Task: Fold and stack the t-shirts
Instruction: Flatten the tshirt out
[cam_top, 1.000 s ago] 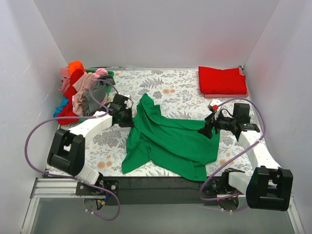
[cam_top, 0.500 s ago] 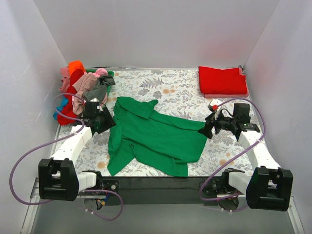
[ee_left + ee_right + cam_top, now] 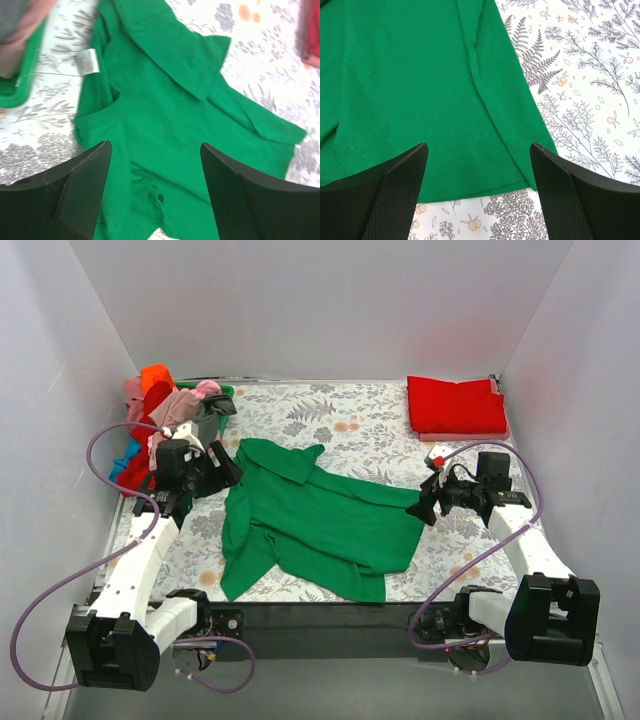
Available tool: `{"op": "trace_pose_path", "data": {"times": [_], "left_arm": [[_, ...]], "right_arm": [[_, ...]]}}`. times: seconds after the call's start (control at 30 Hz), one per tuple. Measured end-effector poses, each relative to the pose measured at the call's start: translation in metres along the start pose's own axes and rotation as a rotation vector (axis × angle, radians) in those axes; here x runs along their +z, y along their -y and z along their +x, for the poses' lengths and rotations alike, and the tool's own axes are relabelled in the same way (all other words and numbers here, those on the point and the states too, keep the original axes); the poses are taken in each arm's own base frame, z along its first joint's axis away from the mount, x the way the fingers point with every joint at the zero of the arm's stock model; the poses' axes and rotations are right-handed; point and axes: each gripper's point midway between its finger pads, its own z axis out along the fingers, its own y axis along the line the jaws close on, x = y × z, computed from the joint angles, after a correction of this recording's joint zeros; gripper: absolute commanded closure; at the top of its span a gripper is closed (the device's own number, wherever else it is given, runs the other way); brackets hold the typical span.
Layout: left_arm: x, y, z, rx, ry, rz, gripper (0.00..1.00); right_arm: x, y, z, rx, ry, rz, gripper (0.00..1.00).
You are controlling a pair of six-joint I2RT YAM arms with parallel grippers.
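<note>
**Hovering over the green t-shirt with both grippers wide**

Top view: the green t-shirt (image 3: pixel 320 525) lies in the middle of the floral cloth (image 3: pixel 360 425), crumpled and partly folded over itself, with 1 part reaching to the near edge. The left gripper (image 3: pixel 228 472) is at the left side of this shirt, near its far left corner. The right gripper (image 3: pixel 425 508) is at the right corner of the shirt. In the far left corner there is a heap of t-shirts (image 3: pixel 160 425) in red, orange, pink, grey and blue, lying in and over the green basket (image 3: pixel 228 392). In the far right corner a folded red t-shirt (image 3: pixel 455 405) lies flat on a pink folded piece (image 3: pixel 465 435), well apart from the green shirt.

Left wrist view: the left gripper (image 3: pixel 155 150) has its 2 fingers (image 3: pixel 85 185) far apart, and nothing is caught between them. The green t-shirt (image 3: pixel 165 115) lies below them, with a flap turned over across its upper part. A white label (image 3: pixel 89 61) shows at its left edge. A corner of the green basket (image 3: pixel 25 82) is at the left, and a bit of the red t-shirt (image 3: pixel 312 45) is at the right border.

Right wrist view: the right gripper (image 3: pixel 477 150) also stands wide, gripping nothing. Beneath it is the hem of the green t-shirt (image 3: pixel 410 90), flat on the floral cloth (image 3: pixel 590 75), with 1 long crease running toward the corner.
</note>
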Motion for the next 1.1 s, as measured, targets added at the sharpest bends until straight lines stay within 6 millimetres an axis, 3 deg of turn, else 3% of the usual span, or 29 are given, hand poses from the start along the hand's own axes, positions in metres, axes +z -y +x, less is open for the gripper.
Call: {"op": "trace_pose_path", "data": {"times": [0.2,0.43,0.53,0.6,0.7,0.93,1.1], "left_arm": [[0.006,0.023,0.007,0.019,-0.055,0.139,0.28],[0.058,0.044,0.036,0.025,-0.274,0.224,0.28],[0.079,0.06,0.049,0.11,-0.346,0.227,0.32],[0.094,0.076,0.057,0.22,-0.373,0.238,0.38],[0.112,0.097,0.075,0.435,-0.401,0.266,0.39],[0.118,0.093,0.134,0.91,-0.474,0.284,0.37],[0.136,0.076,0.136,1.059,-0.465,0.193,0.39]], "right_arm": [[0.003,-0.002,0.003,-0.002,-0.001,-0.023,0.12],[0.018,-0.011,0.019,0.016,-0.07,-0.077,0.14],[0.025,-0.013,0.025,0.028,-0.106,-0.094,0.14],[0.026,-0.009,0.028,0.031,-0.12,-0.084,0.14],[0.025,-0.007,0.029,0.03,-0.13,-0.073,0.14],[0.024,-0.006,0.03,0.031,-0.135,-0.066,0.14],[0.024,-0.005,0.031,0.031,-0.135,-0.063,0.14]]}}
